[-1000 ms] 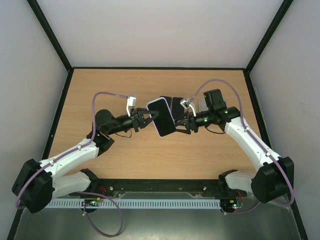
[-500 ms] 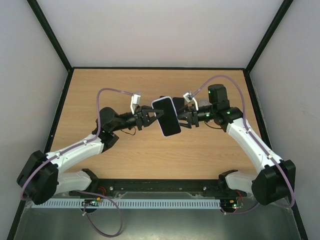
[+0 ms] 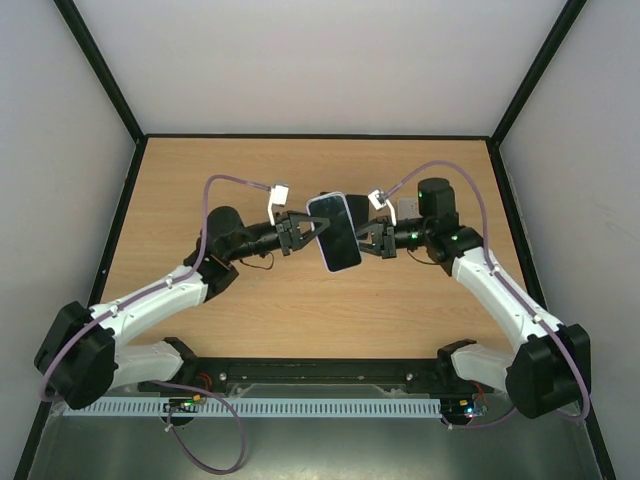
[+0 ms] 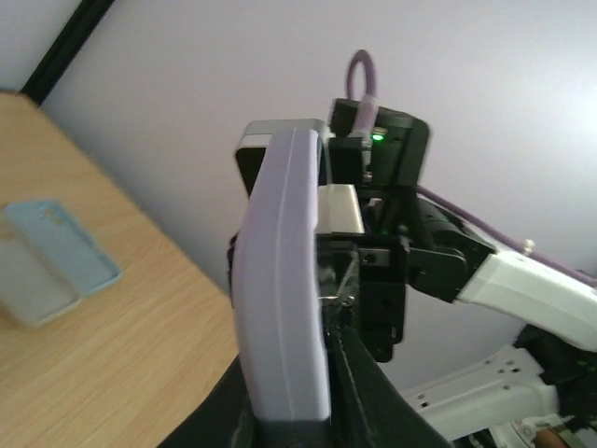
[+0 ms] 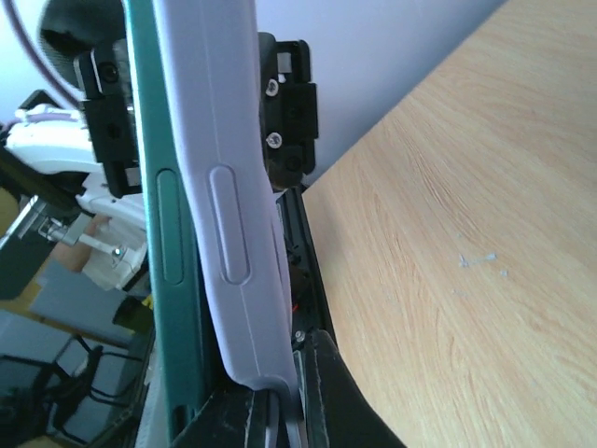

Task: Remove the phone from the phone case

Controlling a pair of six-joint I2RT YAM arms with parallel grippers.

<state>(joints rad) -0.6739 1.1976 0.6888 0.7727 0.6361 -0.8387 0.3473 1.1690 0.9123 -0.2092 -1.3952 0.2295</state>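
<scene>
The phone (image 3: pixel 335 234), dark screen up, sits in a lavender phone case (image 3: pixel 322 205) and is held in the air over the table's middle between both arms. My left gripper (image 3: pixel 300 232) clamps the case's left edge. In the left wrist view the lavender case (image 4: pixel 280 280) stands edge-on between my left gripper's (image 4: pixel 294 411) dark fingers. My right gripper (image 3: pixel 372 238) is shut on the right edge. The right wrist view shows the case's (image 5: pixel 229 205) lower end pinched in my right gripper (image 5: pixel 280 401), with the phone's teal side (image 5: pixel 168 233) standing just beside the case.
A light blue case (image 4: pixel 70 243) and a translucent case (image 4: pixel 28 280) lie side by side on the wooden table (image 3: pixel 200 180). A dark flat item (image 3: pixel 355 203) and a pale one (image 3: pixel 405 210) lie behind the phone. Black frame rails border the table.
Both grippers and the phone have shifted slightly away from the bases and to the right. My right gripper has gone from open to shut on the case's edge.
</scene>
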